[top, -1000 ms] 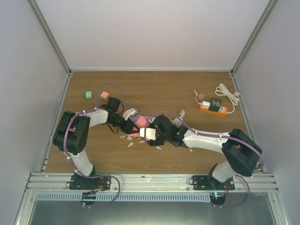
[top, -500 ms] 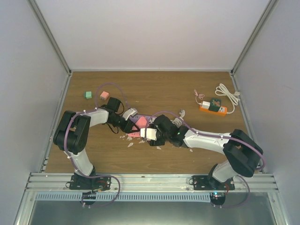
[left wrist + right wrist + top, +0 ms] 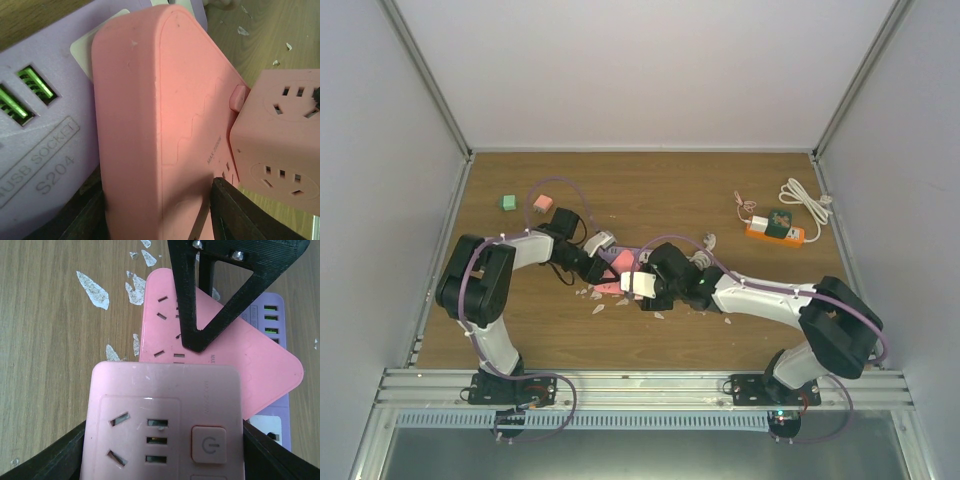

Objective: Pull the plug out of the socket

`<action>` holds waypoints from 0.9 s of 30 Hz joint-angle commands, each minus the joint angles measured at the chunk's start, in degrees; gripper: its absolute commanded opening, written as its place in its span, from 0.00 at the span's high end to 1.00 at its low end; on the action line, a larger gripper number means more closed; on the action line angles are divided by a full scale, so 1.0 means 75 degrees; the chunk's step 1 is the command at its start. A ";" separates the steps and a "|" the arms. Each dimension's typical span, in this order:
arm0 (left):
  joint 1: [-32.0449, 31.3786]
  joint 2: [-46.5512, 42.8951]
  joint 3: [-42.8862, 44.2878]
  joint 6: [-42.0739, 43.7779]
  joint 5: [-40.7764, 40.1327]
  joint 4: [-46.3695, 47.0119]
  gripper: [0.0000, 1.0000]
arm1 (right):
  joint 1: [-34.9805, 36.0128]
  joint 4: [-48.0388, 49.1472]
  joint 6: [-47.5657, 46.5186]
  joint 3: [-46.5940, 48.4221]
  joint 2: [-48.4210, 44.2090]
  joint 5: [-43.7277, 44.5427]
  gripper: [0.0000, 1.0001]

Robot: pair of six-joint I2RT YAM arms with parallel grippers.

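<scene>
Short orange rectangular socket block (image 3: 788, 236), white plug (image 3: 760, 222) at its left end, lies far right on counter (image 3: 650, 185), nearer my right arm. Left fingers (image 3: 235, 210) hold flat pink block (image 3: 150, 100); right fingers (image 3: 45, 460) hold pink cube (image 3: 160, 410).

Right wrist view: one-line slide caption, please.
Right end effector grips a pink cube socket beside a flat pink block held by the left end effector's finger, over a purple strip.

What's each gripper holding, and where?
The left gripper clamps the flat pink block, one finger on its outlet face, one on its back. The right gripper holds the pink cube by two opposite sides.
</scene>
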 commanded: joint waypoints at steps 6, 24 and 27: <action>-0.0028 0.0483 -0.0005 0.0224 -0.2288 0.0407 0.61 | 0.0103 0.0193 0.0264 0.0440 -0.0544 -0.0875 0.75; -0.0022 0.0589 0.0083 0.0219 -0.2311 0.0345 0.62 | 0.0606 0.0700 -0.1380 -0.0375 -0.0875 0.0433 0.78; -0.0007 0.0589 0.0083 0.0230 -0.2277 0.0348 0.62 | 0.0630 0.0725 -0.1350 -0.0409 -0.0858 0.0485 0.79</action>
